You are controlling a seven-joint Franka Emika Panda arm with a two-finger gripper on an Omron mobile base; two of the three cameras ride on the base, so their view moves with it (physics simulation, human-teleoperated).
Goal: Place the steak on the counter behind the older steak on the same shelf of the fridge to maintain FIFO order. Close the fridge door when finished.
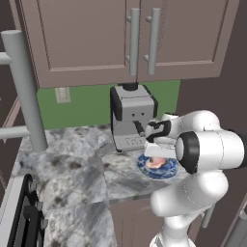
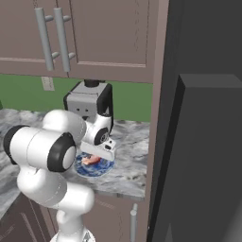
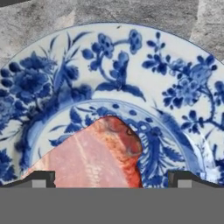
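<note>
Standing tall at right, the dark grey fridge [image 2: 198, 142] bounds the grey-and-white marbled stone counter [image 1: 72, 164]. The blue-and-white floral plate [image 3: 175, 87] sits near its front edge. The pale pink raw steak [image 3: 92, 157] lies on it, between the released two-finger gripper [image 3: 111, 179] tips.

steak: the flat raw meat slab [image 3: 94, 157] is showing pale pink, with a darker red-brown edge along one side
plate: the round ceramic plate [image 3: 175, 87] is showing white under blue flowers and leaves
desk: the stone-topped desk [image 1: 72, 159] is showing grey-and-white marbling
cabinets: the upper wooden cabinets [image 1: 82, 34] are showing brownish mauve, with grey bar handles
wall: the backsplash [image 1: 82, 103] is showing plain green
coffee machine: the boxy coffee machine [image 1: 131, 116] is showing grey and black
fridge: the tall fridge [image 2: 203, 142] is showing dark grey
</note>
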